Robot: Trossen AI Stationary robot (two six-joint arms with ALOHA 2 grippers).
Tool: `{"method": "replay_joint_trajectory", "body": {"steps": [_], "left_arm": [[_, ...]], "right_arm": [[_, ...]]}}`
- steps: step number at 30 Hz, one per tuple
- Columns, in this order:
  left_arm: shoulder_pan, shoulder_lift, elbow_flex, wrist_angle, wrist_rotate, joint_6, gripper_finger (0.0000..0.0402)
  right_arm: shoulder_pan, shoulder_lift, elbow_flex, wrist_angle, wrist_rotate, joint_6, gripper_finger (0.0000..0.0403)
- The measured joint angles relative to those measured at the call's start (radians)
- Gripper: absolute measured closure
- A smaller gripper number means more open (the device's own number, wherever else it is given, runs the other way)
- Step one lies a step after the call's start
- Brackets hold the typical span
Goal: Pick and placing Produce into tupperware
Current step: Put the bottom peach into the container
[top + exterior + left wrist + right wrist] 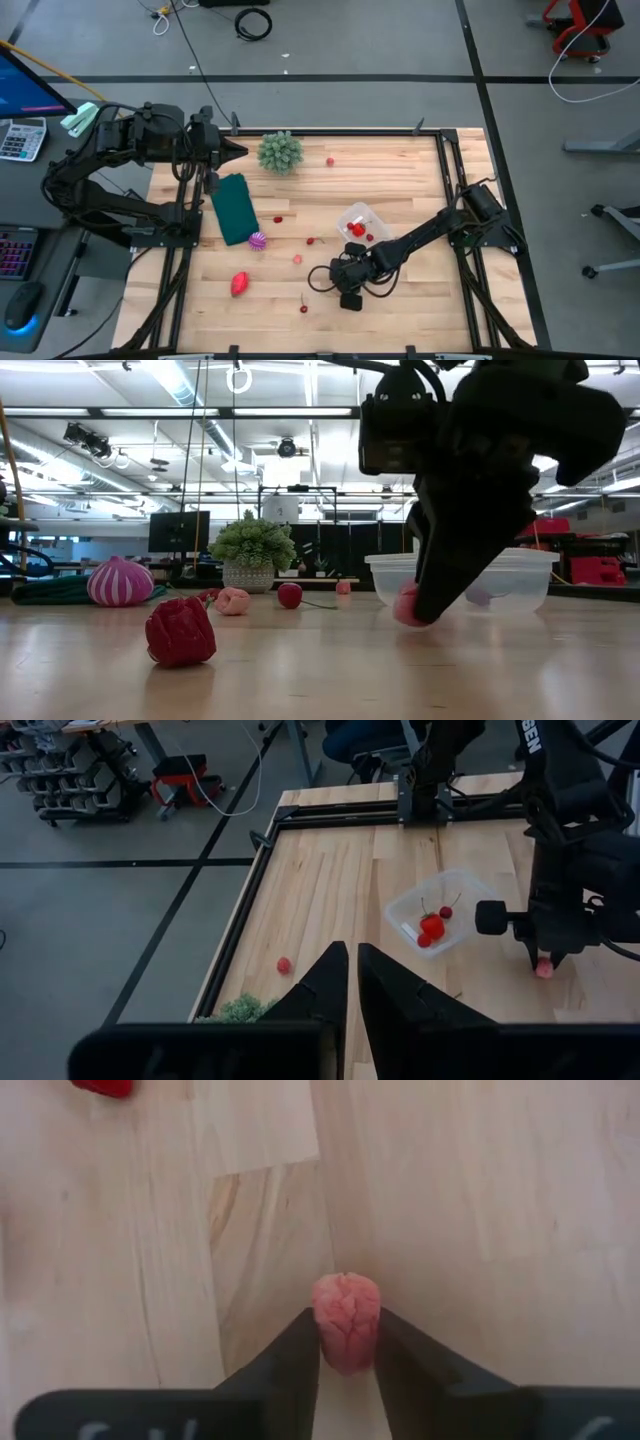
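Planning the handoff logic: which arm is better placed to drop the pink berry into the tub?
Right. The right claw is already shut on the pink berry at the tabletop, just beside the clear tub. The left claw waits at the table's far left edge, by the green cloth.
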Motion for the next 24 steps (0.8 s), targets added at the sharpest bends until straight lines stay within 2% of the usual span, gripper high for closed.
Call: {"method": "replay_joint_trajectory", "body": {"steps": [9, 14, 20, 24], "left_arm": [[0.0, 0.0, 0.0, 0.0, 0.0, 0.0, 0.0376], [0.0, 0.0, 0.0, 0.001, 0.0, 0.0, 0.0372], [0.0, 0.0, 0.0, 0.0, 0.0, 0.0, 0.0366], [0.0, 0.0, 0.0, 0.0, 0.0, 0.0, 0.0371]], "right_arm": [[-0.004, -0.115, 0.031, -0.033, 0.011, -0.001, 0.0315], [-0.004, -0.241, 0.031, -0.225, 0.119, 0.025, 0.0315], [-0.004, -0.358, 0.031, -0.563, 0.245, 0.264, 0.0313], [-0.006, -0.374, 0.002, -0.62, 0.258, 0.42, 0.0308]]}}
